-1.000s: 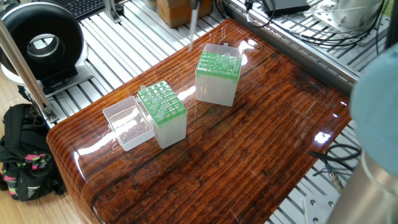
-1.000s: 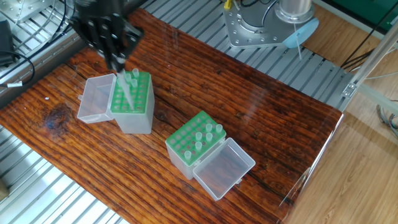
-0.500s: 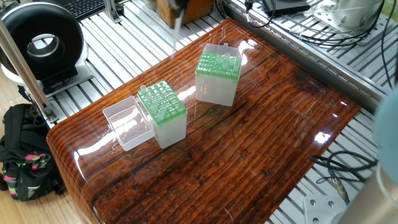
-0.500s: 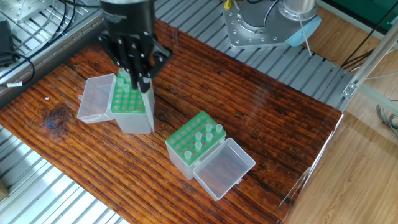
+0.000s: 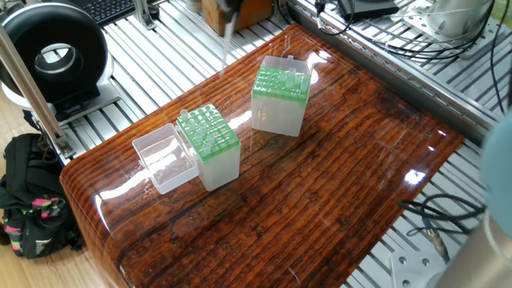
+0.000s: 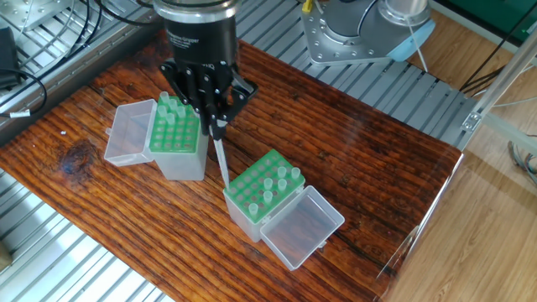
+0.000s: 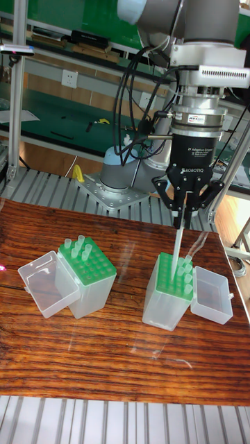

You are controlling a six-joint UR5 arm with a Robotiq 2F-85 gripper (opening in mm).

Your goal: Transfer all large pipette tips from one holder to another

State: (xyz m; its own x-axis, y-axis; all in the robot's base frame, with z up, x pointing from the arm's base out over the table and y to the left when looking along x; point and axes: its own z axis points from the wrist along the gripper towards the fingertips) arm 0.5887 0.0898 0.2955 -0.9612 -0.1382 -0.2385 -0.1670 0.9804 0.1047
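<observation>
My gripper (image 6: 216, 127) is shut on a large pipette tip (image 6: 221, 161) that hangs point down between the two green-topped holders. In the tall fixed view the gripper (image 7: 182, 211) holds that tip (image 7: 177, 243) just above the right holder (image 7: 163, 312), which has several tips (image 7: 186, 267) standing in it. The other holder (image 6: 180, 164) carries a few tips (image 6: 170, 105) along its far row. The near holder (image 6: 243, 220) shows several tips (image 6: 281, 178). In one fixed view both holders (image 5: 210, 164) (image 5: 276, 116) show, and only a blurred streak appears at the top edge.
Each holder has a clear hinged lid lying open beside it (image 6: 130, 134) (image 6: 302, 226). The robot base (image 6: 352, 33) stands beyond the wooden table (image 6: 352, 159). A black round device (image 5: 52, 52) and a black bag (image 5: 32, 200) sit off the table's side.
The gripper has carried the tip away from the far holder and across towards the near holder, and it now hangs at about the same height between them.
</observation>
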